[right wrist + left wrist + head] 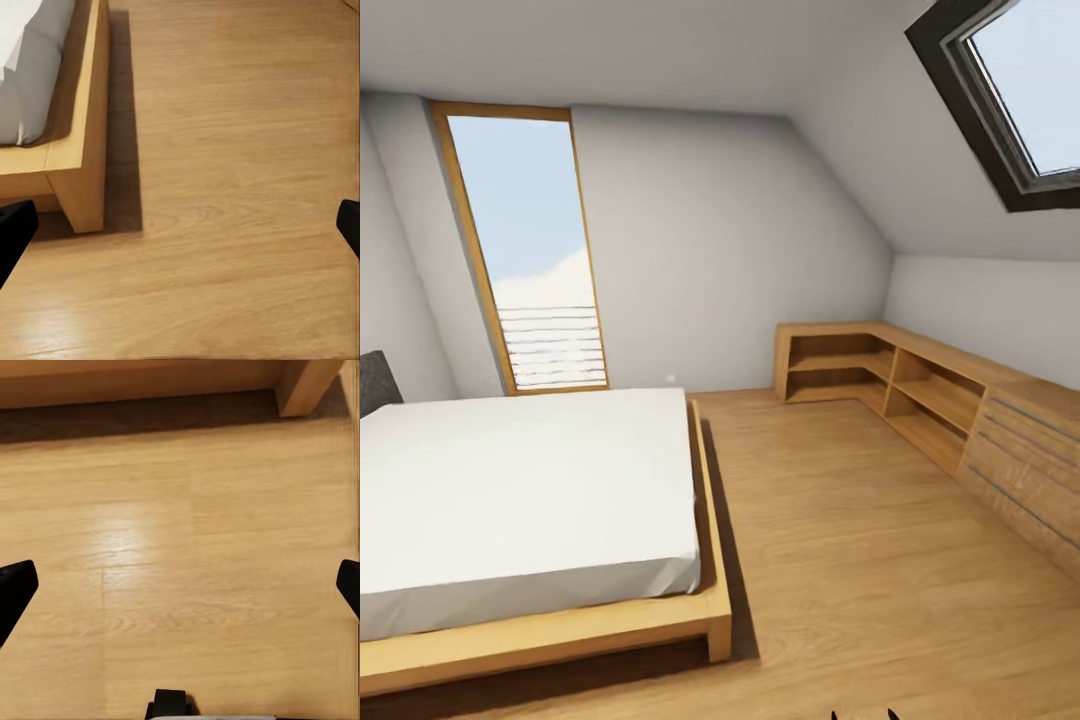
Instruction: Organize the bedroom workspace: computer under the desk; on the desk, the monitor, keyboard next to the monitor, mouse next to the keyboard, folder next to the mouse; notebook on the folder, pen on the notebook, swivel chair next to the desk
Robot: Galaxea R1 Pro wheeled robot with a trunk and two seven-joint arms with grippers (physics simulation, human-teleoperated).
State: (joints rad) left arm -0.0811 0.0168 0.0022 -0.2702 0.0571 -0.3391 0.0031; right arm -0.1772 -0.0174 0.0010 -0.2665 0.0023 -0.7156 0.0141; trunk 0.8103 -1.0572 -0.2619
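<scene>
The bedroom's plank floor (860,560) runs from a white-sheeted bed (520,490) at nine o'clock to low wooden shelves (920,390) at two o'clock, under a skylight (1010,100) and tall window (535,250), while both wrist views show released jaws spread wide above bare boards.

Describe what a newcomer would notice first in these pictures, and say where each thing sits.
A low light-wood platform bed with a white mattress fills the head view's left side, with a tall wood-framed window behind it. Along the right wall runs a long light-wood shelf unit under a dark-framed skylight. Pale wood plank floor spreads between them.
</scene>
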